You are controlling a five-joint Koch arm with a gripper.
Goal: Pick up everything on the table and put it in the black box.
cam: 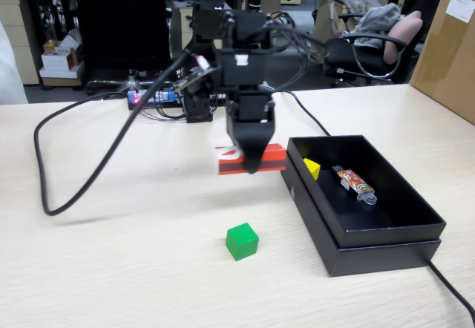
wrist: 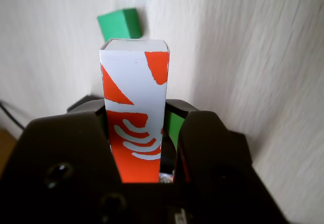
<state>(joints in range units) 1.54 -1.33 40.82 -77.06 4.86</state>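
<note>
The gripper [cam: 253, 166] clamps the red box [cam: 276, 157] above the beige wood-grain table [cam: 133, 261]; office chairs [cam: 371, 46] stand behind.

Even overhead room light, soft shadows on the table [cam: 111, 269], wrist view motion-blurred, near gripper [wrist: 144, 148] dark, defocused.

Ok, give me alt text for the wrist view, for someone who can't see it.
The black claw grips a red box with white stripes and patches, which sticks out lengthwise away from the camera above the beige wood-grain table. A small green cube lies on the table beyond the box's far end.
</note>
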